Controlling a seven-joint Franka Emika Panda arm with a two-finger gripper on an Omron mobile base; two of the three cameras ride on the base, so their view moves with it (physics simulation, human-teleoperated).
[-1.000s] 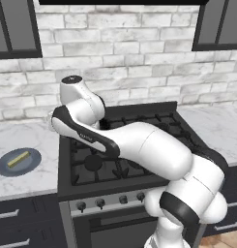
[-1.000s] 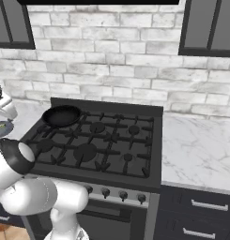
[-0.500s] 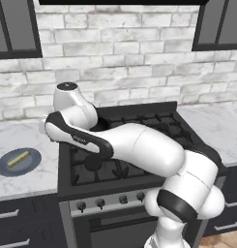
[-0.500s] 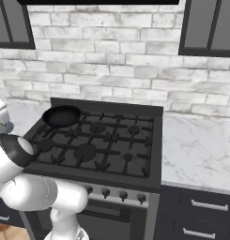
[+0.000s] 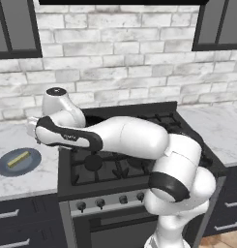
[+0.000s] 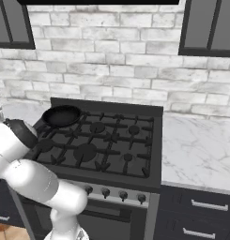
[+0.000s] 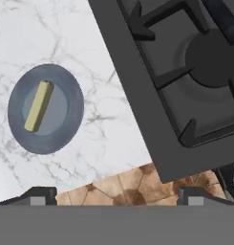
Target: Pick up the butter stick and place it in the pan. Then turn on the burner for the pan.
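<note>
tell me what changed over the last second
The arm swung further left and lower, out over the counter edge toward the plate; in the hand view the gripper looks down at it, apart from it. Nothing was grasped. The butter stick stayed on the plate, the pan on the stove's back left burner.

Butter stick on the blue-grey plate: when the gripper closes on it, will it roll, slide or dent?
The butter stick is a flat-sided bar lying flat on the plate, so it probably won't roll. It looks small and slim, so likely light. The plate looks smooth, so a nudge could slide the bar, and butter may dent under firm pads.
</note>
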